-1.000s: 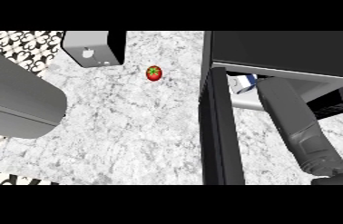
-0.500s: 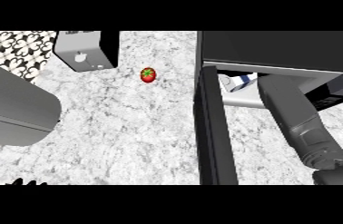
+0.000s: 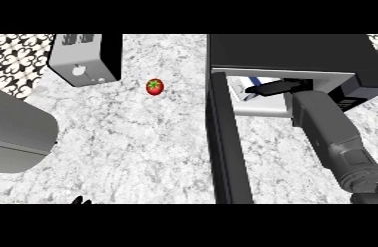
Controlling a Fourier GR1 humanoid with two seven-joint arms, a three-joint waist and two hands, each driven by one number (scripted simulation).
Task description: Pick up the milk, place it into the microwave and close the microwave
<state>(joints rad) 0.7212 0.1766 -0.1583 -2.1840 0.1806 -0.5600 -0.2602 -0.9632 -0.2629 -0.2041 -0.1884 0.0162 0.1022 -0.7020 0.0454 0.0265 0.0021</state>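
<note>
The microwave (image 3: 295,53) stands at the upper right with its door (image 3: 224,141) swung open toward me. Inside its opening the milk (image 3: 241,87), a white carton with a blue mark, shows at the left. My right forearm reaches into the opening, and my right hand (image 3: 275,87) is open, its fingers off the milk. Of my left hand (image 3: 80,201) only black fingertips show, pointing up at the lower edge on the left.
A red tomato (image 3: 154,86) lies on the marble counter (image 3: 133,141) left of the door. A grey and black toaster (image 3: 85,58) stands at the upper left. A large grey rounded shape (image 3: 22,136) fills the left edge.
My right hand is drawing back out of the microwave, leaving the milk inside. The view has shifted, so the toaster and tomato sit lower and further left in the picture.
</note>
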